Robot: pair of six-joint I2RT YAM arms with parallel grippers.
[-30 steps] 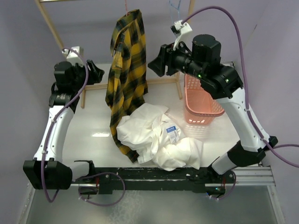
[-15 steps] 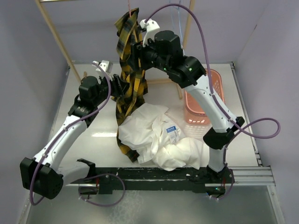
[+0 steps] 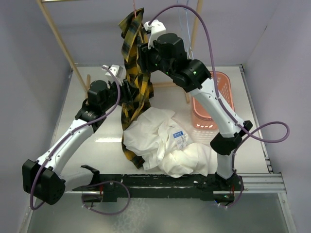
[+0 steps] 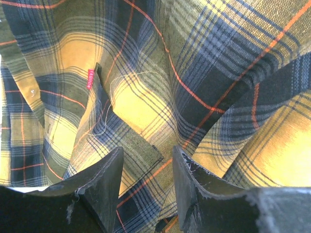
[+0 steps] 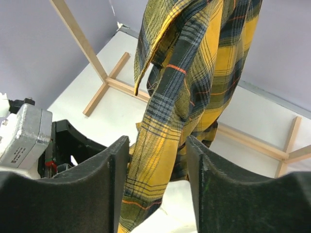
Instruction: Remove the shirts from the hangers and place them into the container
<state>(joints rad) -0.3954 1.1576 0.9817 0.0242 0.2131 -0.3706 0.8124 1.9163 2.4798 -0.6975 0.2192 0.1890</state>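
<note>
The plaid shirt (image 3: 135, 73) hangs at the upper centre of the top view from the pink-red hanger (image 3: 134, 7), its tail trailing down to the table (image 3: 97, 145). It is soft flannel, light and limp. It will likely stretch and snag on the wire rather than slide, so the collar and shoulders near the hook look like the place to take hold.

The left gripper (image 4: 148, 150) has its jaws apart with a fold of the shirt's middle in the gap, not visibly pinched. The right gripper (image 5: 158, 141) is also spread, straddling a hanging edge higher up.

The white shirt (image 3: 165, 141) lies crumpled at lower centre, outside the container (image 3: 204, 121) at centre right.
</note>
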